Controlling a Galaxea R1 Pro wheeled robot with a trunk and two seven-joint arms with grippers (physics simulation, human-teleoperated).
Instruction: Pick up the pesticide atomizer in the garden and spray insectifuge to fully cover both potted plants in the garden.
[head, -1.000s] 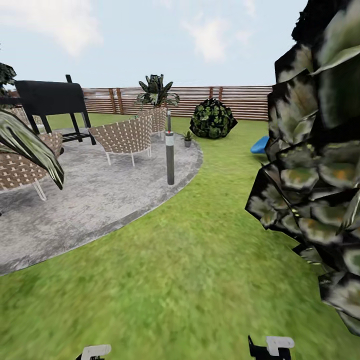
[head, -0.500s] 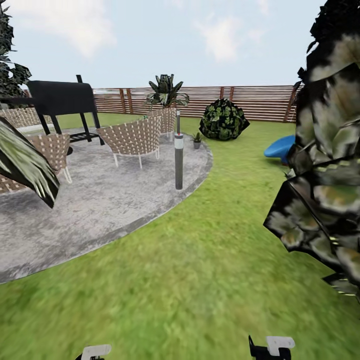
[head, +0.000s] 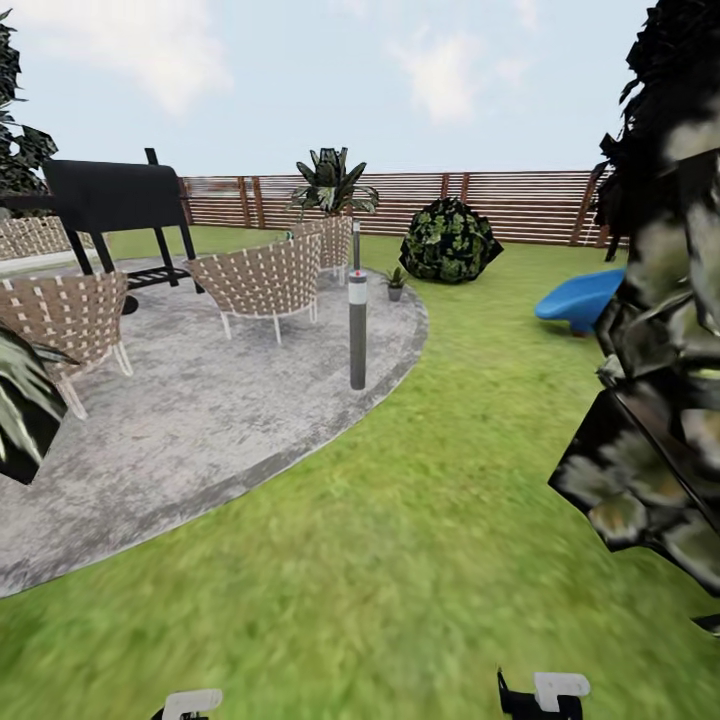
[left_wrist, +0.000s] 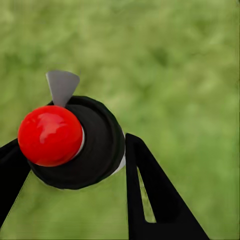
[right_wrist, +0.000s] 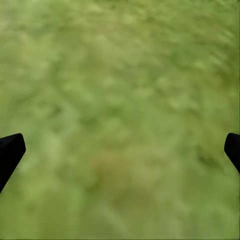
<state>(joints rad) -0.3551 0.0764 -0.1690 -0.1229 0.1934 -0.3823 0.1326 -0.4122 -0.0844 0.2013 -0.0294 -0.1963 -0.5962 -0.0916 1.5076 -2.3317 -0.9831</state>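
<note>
Gripping the spray bottle, red-capped end toward the camera, the left tool hangs over lawn. Right tool spread wide, holding nothing. One small potted plant sits at the patio edge, near the bollard light.

head forward over lawn, wrists downward

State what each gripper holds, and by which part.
Left gripper: shut on the pesticide atomizer, fingers flanking its dark, red-tipped end. Right gripper: open, empty over lawn.
</note>
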